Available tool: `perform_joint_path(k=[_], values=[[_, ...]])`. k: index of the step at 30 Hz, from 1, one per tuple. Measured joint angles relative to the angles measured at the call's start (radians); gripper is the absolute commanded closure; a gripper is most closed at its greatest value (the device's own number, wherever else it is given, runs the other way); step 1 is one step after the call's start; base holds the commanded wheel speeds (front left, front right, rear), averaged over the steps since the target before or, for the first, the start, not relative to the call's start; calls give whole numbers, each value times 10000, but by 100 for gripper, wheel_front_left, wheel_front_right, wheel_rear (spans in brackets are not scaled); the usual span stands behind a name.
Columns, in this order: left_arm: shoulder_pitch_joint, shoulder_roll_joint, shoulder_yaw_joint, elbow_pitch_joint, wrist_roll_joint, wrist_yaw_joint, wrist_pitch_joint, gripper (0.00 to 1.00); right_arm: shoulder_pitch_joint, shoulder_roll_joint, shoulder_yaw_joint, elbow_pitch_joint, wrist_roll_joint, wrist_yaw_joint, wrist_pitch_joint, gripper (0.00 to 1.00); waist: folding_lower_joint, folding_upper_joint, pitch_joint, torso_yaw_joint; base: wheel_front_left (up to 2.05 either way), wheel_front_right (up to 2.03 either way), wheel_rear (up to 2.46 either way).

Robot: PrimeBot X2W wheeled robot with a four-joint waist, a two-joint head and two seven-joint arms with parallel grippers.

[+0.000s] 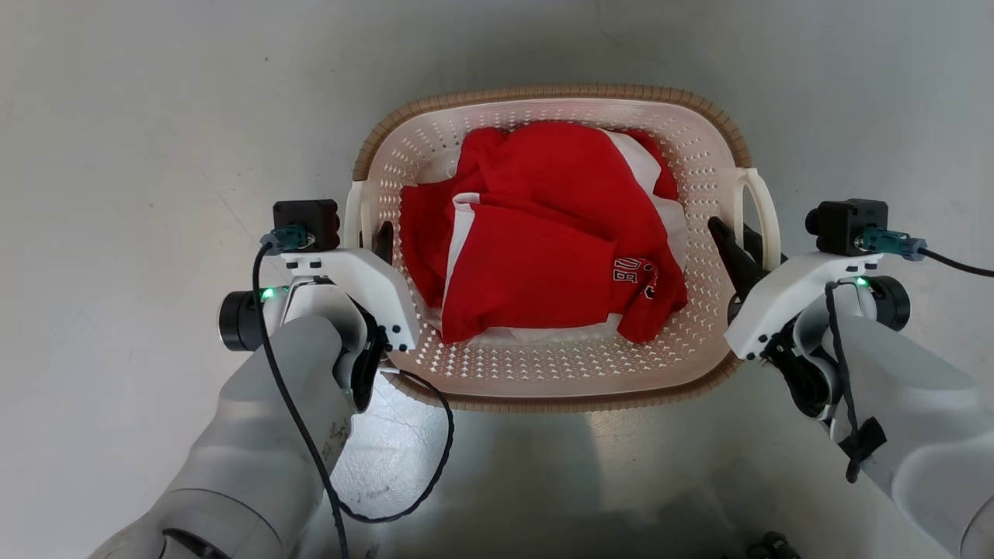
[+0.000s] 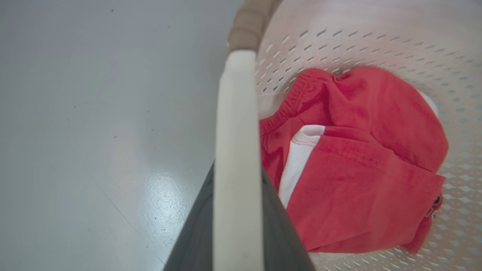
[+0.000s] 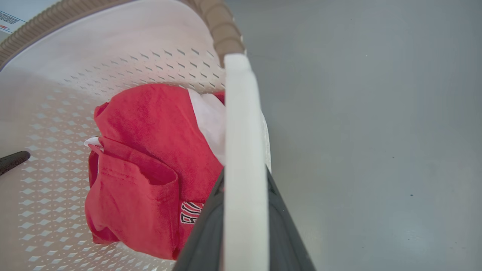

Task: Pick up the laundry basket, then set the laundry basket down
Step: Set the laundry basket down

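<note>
The laundry basket, cream-white and perforated with a brown woven rim, lies in the middle of the head view. A red and white garment is heaped inside it. My left gripper is shut on the basket's left loop handle. In the left wrist view that white handle runs up between the dark fingers. At the opposite side, my right gripper is shut on the right loop handle. The right wrist view shows this handle pinched between its fingers. Whether the basket is off the floor I cannot tell.
Glossy grey floor surrounds the basket on every side. A black cable loops from my left forearm below the basket's near rim. A small dark object lies at the bottom edge on the right. A printed label peeks past the rim.
</note>
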Motion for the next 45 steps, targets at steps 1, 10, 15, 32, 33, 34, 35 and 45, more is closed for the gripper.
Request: perform_joint_path(k=[1,10,15,32,33,34,35,45], values=[[2,0,44,-6,36,0,0,100,2,0,-13,-6,0,0,0,100,0,0,21,-6,0,0,0],[60,4,188,-36,153,0,-19,0,1,0,-21,2,-2,2,0,94,0,0,121,-17,0,0,0],[109,-10,-23,-25,-6,-31,-42,0,100,132,276,94,61,100,2,0,0,0,109,-30,0,0,0],[151,-2,-320,-12,-472,44,-42,0,121,169,675,349,495,98,2,0,0,0,-46,-43,0,0,0],[151,0,-303,-6,-472,71,-42,0,121,169,639,359,493,98,2,0,0,0,-74,-51,0,0,0],[151,0,-282,10,-470,75,-42,0,121,176,604,366,489,98,2,0,0,0,-105,-61,0,0,0],[152,0,-261,29,-460,75,-42,0,121,186,571,376,485,98,2,0,0,0,-144,-71,0,0,0],[418,-10,449,17,219,84,-42,0,199,326,245,380,349,98,2,0,0,0,-852,-191,0,0,0]])
